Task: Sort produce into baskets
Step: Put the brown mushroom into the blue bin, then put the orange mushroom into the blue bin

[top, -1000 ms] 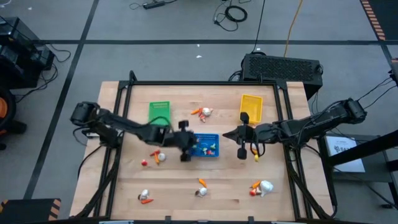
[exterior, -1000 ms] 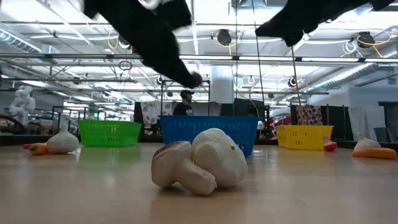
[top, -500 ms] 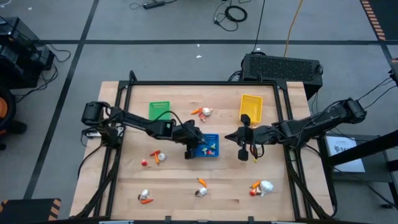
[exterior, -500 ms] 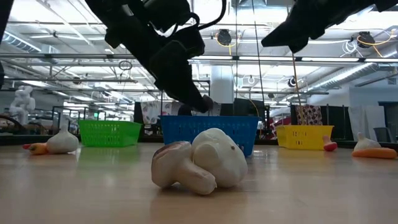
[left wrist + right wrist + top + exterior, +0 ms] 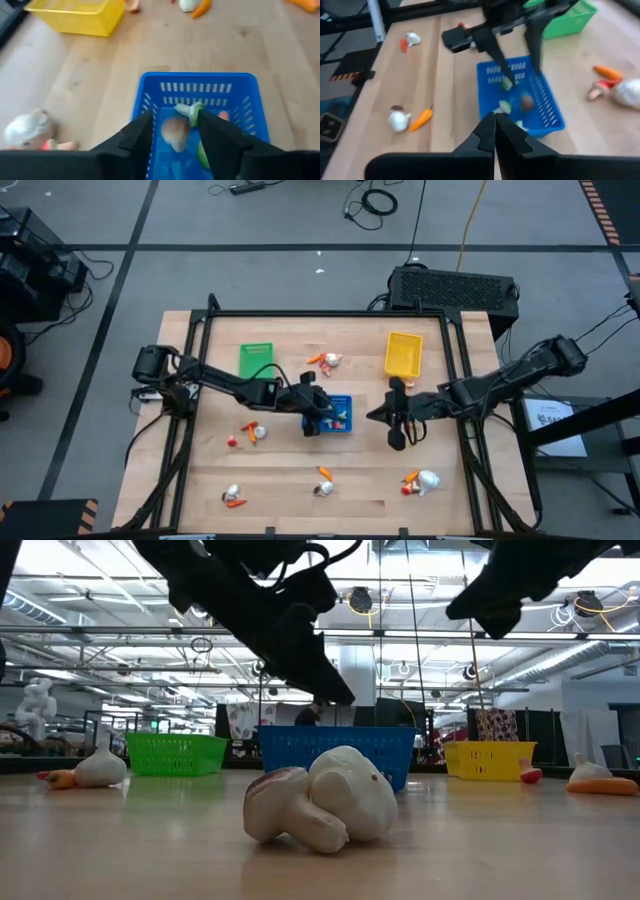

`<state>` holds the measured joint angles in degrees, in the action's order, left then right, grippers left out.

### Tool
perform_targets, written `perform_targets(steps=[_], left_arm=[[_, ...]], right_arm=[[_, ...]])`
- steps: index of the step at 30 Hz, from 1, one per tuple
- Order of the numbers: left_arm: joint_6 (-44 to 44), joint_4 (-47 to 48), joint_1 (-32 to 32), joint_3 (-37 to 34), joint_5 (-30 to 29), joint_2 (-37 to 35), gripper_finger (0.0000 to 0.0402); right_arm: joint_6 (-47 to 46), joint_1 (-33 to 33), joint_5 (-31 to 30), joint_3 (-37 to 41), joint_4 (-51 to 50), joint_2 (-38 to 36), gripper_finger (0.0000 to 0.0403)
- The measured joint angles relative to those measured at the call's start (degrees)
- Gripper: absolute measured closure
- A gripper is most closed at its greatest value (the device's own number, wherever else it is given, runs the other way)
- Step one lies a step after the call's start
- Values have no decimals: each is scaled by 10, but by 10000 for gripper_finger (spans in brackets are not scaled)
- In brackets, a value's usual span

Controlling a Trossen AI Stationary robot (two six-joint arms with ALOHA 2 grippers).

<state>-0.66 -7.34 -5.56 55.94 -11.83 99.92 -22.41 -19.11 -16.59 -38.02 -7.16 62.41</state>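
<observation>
Looking down from the high view, we see the left gripper (image 5: 318, 418) over the blue basket (image 5: 335, 413), while the right gripper (image 5: 396, 440) waits to its right; the green basket (image 5: 256, 359) and yellow basket (image 5: 403, 352) sit farther back. In the low view a pale bulb (image 5: 322, 800) fills the foreground, and both arms are cut off above. In the left wrist view our fingers (image 5: 136, 136) stand spread, empty, above a brown piece (image 5: 175, 132) lying in the basket. In the right wrist view the fingers (image 5: 488, 131) are pressed together, holding nothing.

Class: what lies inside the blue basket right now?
Inside the blue basket: a brown mushroom-like piece and green pieces. The left gripper, open, covers its left end.
</observation>
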Motion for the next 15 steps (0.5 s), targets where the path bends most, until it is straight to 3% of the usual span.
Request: perform_targets(steps=[7,15], left_arm=[[3,-13,-3,0,-20,0,194],[-51,-170,-50,0,23,0,191]], right_arm=[[-45,-43,2,0,-1,0,403],[-141,-137,-31,0,-5,35,403]])
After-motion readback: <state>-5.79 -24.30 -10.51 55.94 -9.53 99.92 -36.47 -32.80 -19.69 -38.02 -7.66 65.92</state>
